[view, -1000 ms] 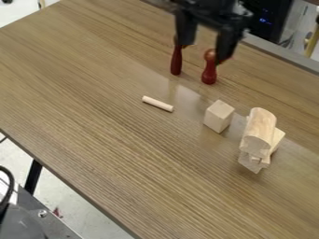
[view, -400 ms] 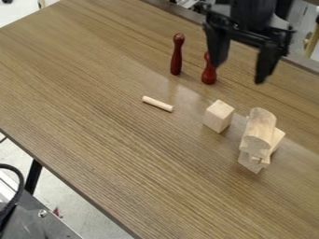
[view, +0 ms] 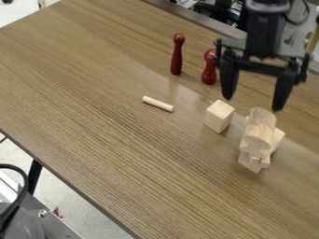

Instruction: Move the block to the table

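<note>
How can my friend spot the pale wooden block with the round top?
On the brown wooden table, look just below the open black gripper in the picture for a pile of pale wooden pieces. The block lies on top. Its curved back sets it apart from the flat-sided pale wooden block standing alone to the left.

Lettering, labels, numbers, signs: none legible.

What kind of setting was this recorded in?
Likely a robotics lab or workshop: a black robot arm over a wood-grain table, with cables and metal equipment beside it.
</note>
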